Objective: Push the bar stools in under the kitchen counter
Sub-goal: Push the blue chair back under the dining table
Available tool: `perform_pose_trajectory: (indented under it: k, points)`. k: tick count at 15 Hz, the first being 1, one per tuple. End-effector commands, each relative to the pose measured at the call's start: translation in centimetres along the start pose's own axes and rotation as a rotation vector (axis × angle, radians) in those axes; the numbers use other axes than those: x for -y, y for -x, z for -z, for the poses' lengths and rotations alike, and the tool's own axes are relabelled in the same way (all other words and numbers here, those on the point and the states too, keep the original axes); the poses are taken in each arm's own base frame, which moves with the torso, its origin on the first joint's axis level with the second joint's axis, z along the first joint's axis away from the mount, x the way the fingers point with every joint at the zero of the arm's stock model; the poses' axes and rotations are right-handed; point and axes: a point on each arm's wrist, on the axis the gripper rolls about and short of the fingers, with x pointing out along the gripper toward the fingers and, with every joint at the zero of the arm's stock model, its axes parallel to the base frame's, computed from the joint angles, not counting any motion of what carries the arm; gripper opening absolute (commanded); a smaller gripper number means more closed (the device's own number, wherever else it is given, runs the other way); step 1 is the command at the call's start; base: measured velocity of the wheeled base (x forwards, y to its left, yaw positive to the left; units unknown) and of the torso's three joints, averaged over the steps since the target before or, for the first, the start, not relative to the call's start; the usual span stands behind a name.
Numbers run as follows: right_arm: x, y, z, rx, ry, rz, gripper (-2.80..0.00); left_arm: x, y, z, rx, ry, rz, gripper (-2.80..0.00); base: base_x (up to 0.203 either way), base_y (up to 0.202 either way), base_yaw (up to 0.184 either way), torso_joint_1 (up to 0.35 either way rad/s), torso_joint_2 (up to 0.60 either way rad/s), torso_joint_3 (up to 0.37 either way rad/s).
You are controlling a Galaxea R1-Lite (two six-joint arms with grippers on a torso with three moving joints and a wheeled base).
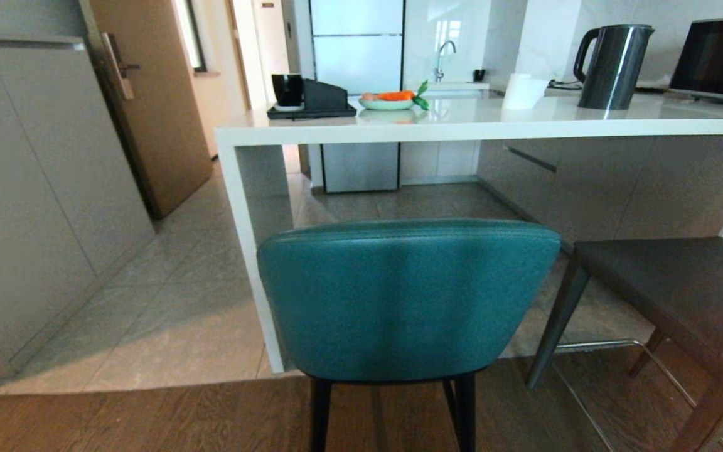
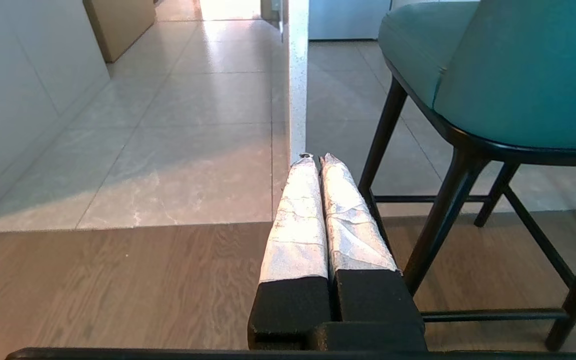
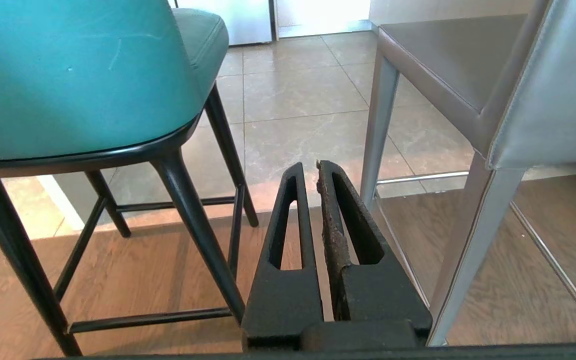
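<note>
The teal stool [image 1: 408, 295] has a smooth, softly sheened leather-look back with stitched seams on matt black legs, while the grey stool [image 1: 681, 289] beside it has a matt leather-look seat and a thin shiny metal footrail [image 1: 594, 344]. The worktop [image 1: 462, 122] is glossy white stone, finely speckled along its side panel, and a glossy dark kettle [image 1: 612, 66] stands on it. The floor [image 1: 179, 301] is satin stone-look tile meeting grained brown wood planks; the left claw [image 2: 316, 159] is wrapped in crinkled silvery tape, and the right claw [image 3: 309, 169] is matt black plastic with one rough, worn pad.

From my head camera, the teal rounded leather-backed stool [image 1: 408, 298] hides its own seat, its black legs cut off below; the dark grey rectangular stool [image 1: 681, 295] runs off right.
</note>
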Motion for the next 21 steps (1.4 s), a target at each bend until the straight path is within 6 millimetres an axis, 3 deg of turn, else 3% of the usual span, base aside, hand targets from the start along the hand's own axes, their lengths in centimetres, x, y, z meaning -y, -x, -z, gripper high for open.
perform_pose_trajectory:
  k: [1, 21]
  points:
    - [0.00, -0.05, 0.12, -0.005, 0.000, -0.001, -2.80, -0.01, -0.04, 0.12, -0.005, 0.000, 0.000, -2.80, 0.000, 0.000, 0.000, 0.000, 0.00, 0.000]
    - [0.00, -0.05, 0.10, -0.004, 0.003, -0.001, -2.80, 0.00, -0.03, 0.12, -0.004, 0.005, -0.005, -2.80, 0.000, 0.000, 0.000, 0.000, 0.00, 0.000]
